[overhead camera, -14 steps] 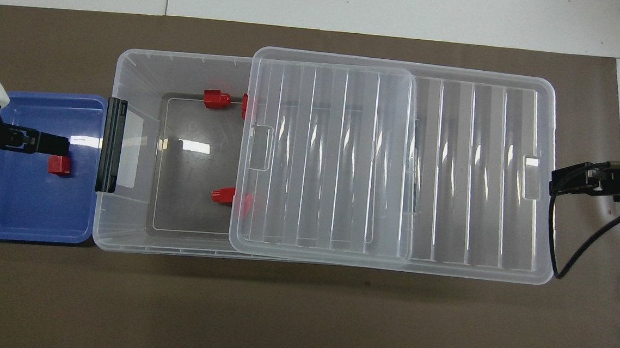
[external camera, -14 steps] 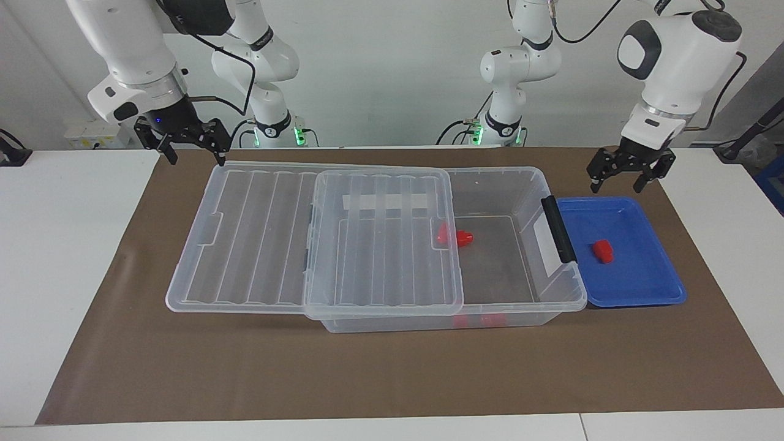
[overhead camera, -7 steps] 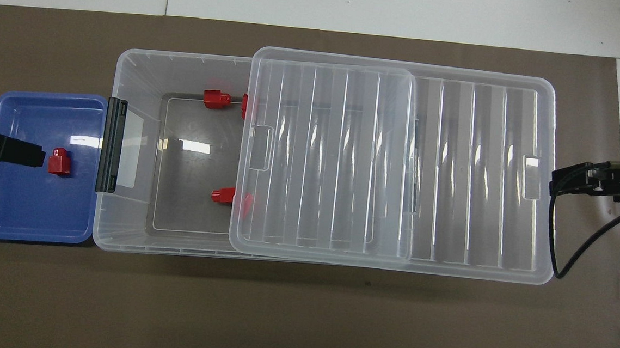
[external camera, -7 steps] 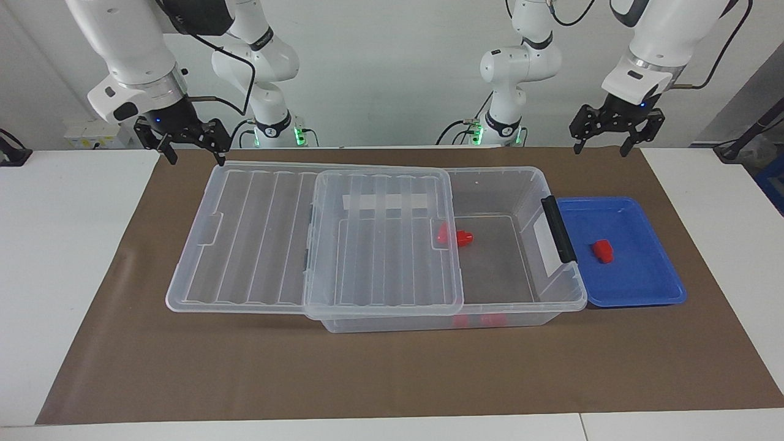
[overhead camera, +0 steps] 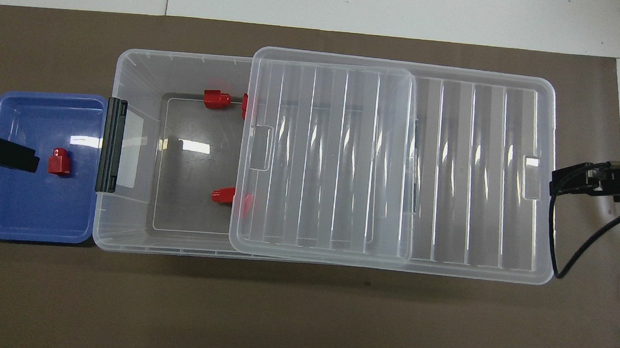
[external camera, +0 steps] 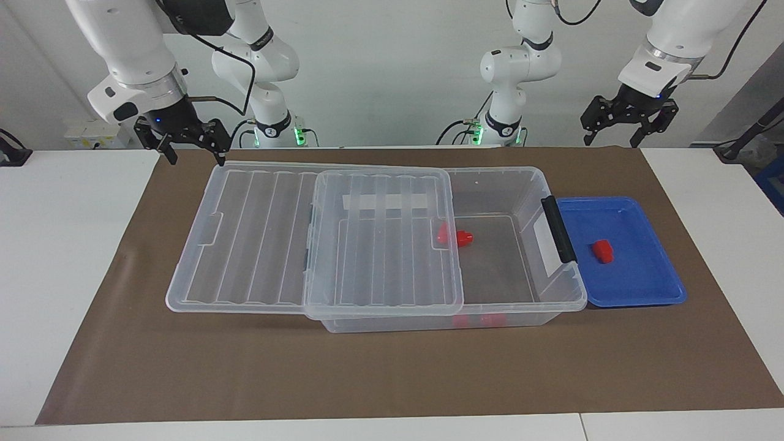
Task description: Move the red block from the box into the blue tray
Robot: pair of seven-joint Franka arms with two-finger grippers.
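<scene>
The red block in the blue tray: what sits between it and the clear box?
Only bare tray floor, seen overhead, between the red block and the box.

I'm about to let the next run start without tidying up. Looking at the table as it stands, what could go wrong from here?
1. The lid lies slid half off the box, overhanging toward the right arm's end; the open right gripper hangs by its corner and might knock it.
2. Three more red pieces in the box could be mistaken for the red block already lying in the blue tray.
3. The open left gripper hangs above the mat's edge near the tray, leaving little room.
</scene>
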